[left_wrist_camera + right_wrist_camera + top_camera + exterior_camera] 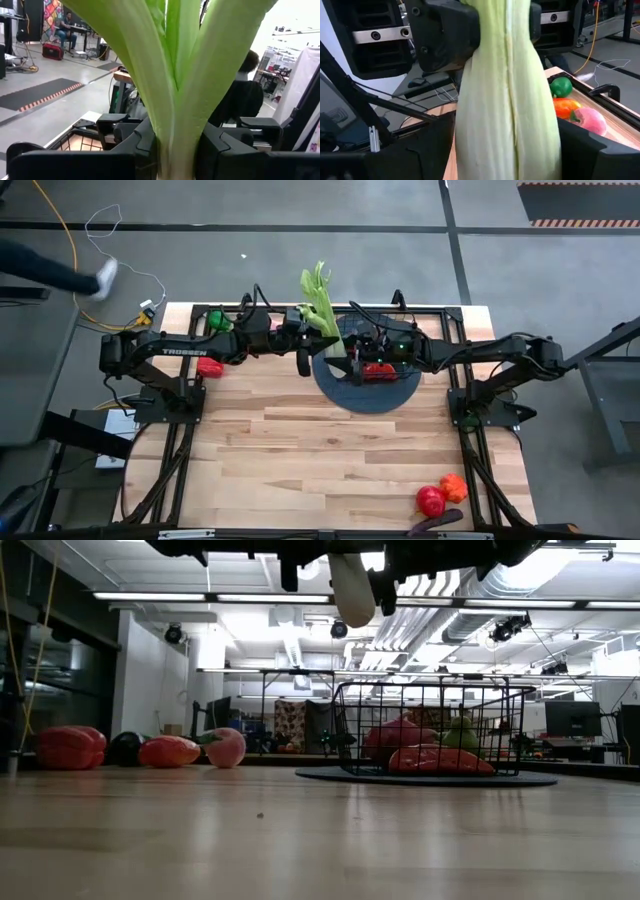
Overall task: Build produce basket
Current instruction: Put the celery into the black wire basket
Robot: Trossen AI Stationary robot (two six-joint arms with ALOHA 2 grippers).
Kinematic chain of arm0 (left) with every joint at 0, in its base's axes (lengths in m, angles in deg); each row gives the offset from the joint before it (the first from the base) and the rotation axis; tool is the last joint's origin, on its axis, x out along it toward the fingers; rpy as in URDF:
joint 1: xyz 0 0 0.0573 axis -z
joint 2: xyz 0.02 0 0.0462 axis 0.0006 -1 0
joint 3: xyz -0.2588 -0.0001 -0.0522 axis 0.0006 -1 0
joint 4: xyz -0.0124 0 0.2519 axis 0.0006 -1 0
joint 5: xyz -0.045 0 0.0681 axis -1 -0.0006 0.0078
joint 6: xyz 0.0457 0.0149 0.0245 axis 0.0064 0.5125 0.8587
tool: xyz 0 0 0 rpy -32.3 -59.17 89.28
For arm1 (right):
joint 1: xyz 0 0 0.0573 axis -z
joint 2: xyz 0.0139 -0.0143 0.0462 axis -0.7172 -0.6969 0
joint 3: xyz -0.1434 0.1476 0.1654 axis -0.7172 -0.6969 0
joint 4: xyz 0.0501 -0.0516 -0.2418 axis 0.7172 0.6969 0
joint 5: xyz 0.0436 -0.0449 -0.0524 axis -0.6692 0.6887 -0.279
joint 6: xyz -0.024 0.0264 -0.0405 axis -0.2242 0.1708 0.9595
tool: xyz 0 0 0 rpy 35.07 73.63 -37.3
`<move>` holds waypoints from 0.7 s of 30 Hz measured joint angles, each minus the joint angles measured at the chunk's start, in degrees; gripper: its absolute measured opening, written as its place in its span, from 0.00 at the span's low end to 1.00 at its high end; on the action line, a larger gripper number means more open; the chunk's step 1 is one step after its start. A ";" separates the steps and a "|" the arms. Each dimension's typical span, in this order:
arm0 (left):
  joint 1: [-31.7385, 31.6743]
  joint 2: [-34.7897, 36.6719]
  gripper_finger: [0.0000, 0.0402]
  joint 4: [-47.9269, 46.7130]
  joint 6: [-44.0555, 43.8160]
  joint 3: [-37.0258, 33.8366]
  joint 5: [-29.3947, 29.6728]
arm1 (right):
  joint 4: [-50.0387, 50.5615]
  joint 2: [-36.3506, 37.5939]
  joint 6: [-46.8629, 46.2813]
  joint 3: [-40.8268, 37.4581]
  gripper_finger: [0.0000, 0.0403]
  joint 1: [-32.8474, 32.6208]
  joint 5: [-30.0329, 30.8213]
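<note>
Near edge, 5 o'clock: a red round piece (430, 500), an orange piece (454, 485) and a dark eggplant (436, 523) lie close together on the table (300, 460).
Basket: the black wire-mesh basket (430, 730) stands on its dark grey disc base (340, 385) toward 12 o'clock, with red and green produce (435, 755) inside.
Celery: the long pale green celery (322, 305) hangs in the air over the basket's 9 o'clock rim, leaves toward 12 o'clock, pale butt end pointing down.
Left gripper: the left gripper (175, 150) is clamped narrowly on the celery's stalk, just beside the basket.
Right gripper: the right gripper (345, 352) has its fingers spread wide around the celery's thick base, touching on both sides, over the basket.
Far left, 10 o'clock: a green piece (217, 321), a red piece (209, 366) and a pink fruit (226, 748) rest under the left arm.
</note>
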 joint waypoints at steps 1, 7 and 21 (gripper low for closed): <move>0.00 0.00 0.17 0.00 0.00 0.00 0.00 | 0.05 0.00 -0.02 0.00 0.66 0.00 0.07; -0.02 0.00 0.19 -0.01 -0.01 0.00 0.02 | 0.14 0.00 -0.19 0.00 0.41 -0.02 0.48; -5.15 7.86 0.47 -12.24 -0.65 0.02 -7.58 | 18.21 12.66 4.60 0.00 0.20 6.13 -0.49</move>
